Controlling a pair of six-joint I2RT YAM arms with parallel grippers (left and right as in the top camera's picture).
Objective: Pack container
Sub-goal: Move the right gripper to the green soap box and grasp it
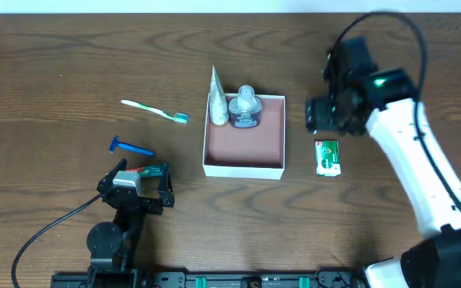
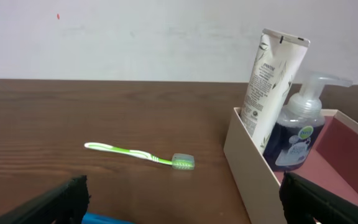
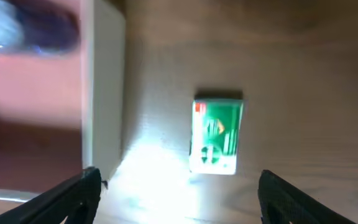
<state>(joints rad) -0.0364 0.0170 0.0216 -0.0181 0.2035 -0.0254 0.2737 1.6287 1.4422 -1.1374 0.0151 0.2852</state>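
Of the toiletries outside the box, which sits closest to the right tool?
The small green rectangular packet, alone right of the white-walled pink-floored container; the green-and-white toothbrush and blue razor lie on its left.

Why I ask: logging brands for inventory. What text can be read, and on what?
"PANTENE", as far as it reads, running up the white tube.
Label on the pump bottle: too small to read.
Print on the green packet: blurred, unreadable.
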